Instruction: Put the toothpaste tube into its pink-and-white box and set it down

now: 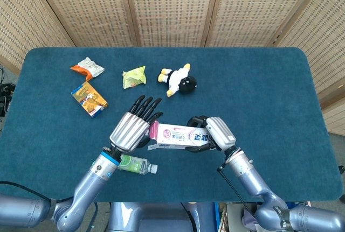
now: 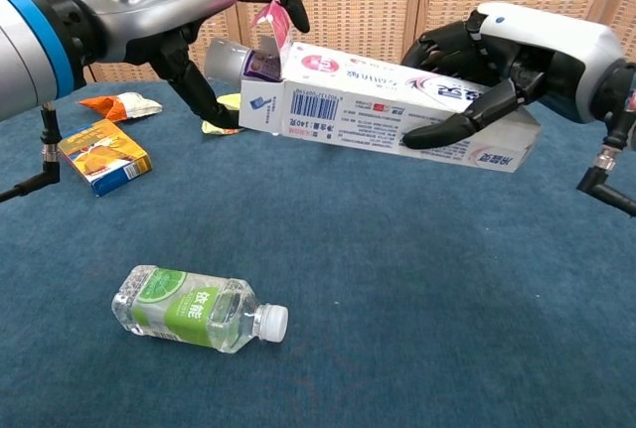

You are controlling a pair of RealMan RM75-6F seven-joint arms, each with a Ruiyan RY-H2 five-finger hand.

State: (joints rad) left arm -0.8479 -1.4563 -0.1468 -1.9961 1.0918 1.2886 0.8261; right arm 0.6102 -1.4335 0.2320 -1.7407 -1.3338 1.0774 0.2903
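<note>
Pink-and-white box (image 2: pixel 388 115) aloft in right hand (image 1: pixel 215 134) — left hand (image 1: pixel 132 127) fingers splayed at flap.

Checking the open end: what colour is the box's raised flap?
Pink flap, clearest in the chest view.

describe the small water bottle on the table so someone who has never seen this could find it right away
Start at the near edge of the blue table, the robot's side. The bottle lies on its side there, just below the left hand. It is the only clear plastic thing, with a green label and white cap; the other small things lie toward the far side.
</note>
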